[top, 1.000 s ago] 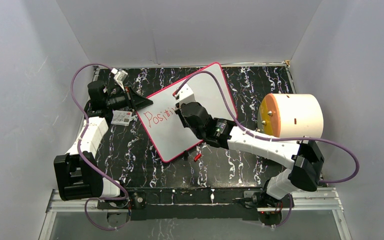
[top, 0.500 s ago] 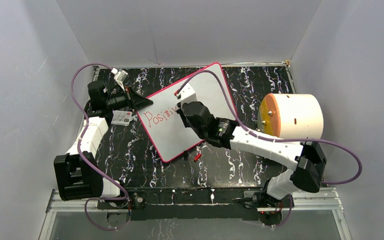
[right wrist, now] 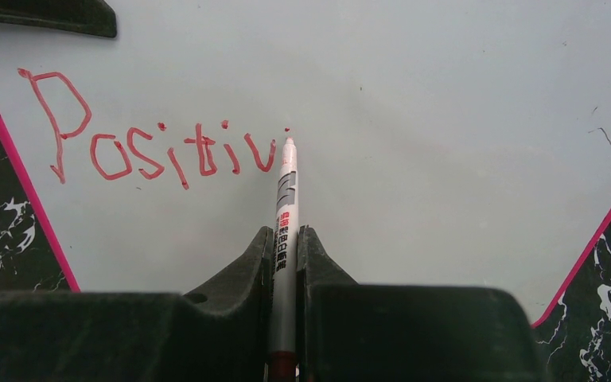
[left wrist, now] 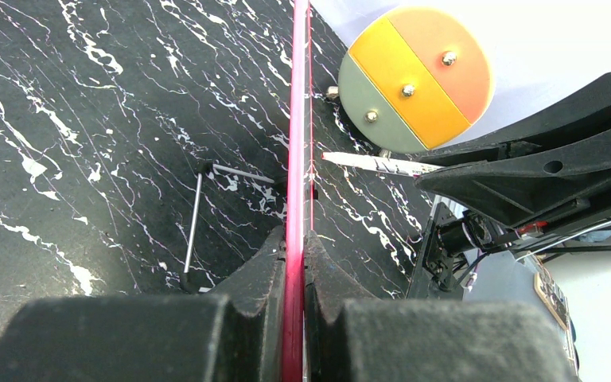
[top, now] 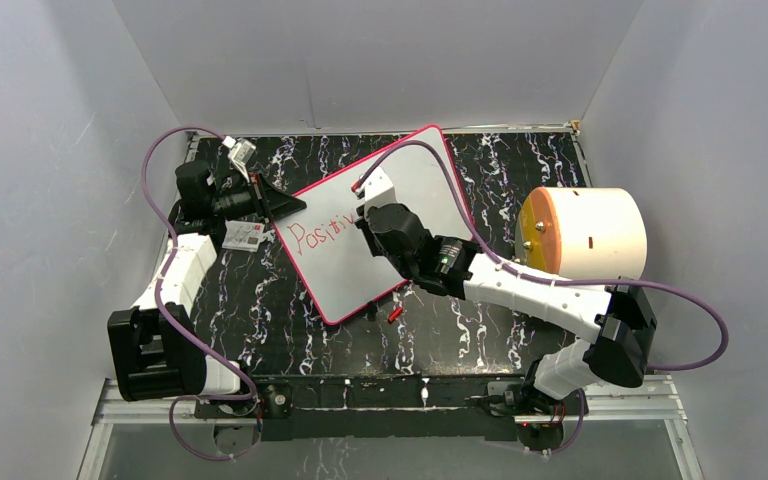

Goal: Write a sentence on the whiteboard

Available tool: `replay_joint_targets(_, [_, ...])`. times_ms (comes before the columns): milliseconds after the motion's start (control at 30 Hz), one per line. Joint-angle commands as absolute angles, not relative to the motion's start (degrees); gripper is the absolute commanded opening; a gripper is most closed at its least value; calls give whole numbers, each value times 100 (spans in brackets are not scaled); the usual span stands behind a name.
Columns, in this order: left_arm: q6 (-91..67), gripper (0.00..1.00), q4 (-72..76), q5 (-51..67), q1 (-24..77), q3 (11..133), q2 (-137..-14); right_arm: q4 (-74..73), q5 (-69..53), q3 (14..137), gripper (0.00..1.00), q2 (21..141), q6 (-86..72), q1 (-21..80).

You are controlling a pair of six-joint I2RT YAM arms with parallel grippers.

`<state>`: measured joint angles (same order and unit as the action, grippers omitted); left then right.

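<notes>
Pinched between the right gripper's (right wrist: pixel 285 239) fingers, the marker (right wrist: pixel 285 203) points just right of the sentence (right wrist: pixel 145 153) (left gripper (left wrist: pixel 295 239) clamps the whiteboard (right wrist: pixel 445 95) by its edge).

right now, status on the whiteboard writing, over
Left end effector shut on whiteboard edge. Right end effector shut on marker, tip at board. Sentence reads "Positiv" plus dot. No obstruction ahead of tip.

White pink-framed rectangular whiteboard (top: pixel 338 278) lies mid black marbled surface (top: pixel 280 310); small white printed card (top: pixel 243 236) just left, big white drum (top: pixel 585 232) right, red cap (top: pixel 394 314) before it
</notes>
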<state>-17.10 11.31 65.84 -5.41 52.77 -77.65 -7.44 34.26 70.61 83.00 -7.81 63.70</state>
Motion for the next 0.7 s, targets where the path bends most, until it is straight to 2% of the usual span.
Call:
replay_joint_targets(0, [-1213,0,747,5941,-544,5212,-7945,-614,3480,7078,0,8284,-866,6345])
replay_joint_targets(667, [-1204,0,747,5959,-537,5211,-7981,-461,3478,7150,0,8505,-782,6303])
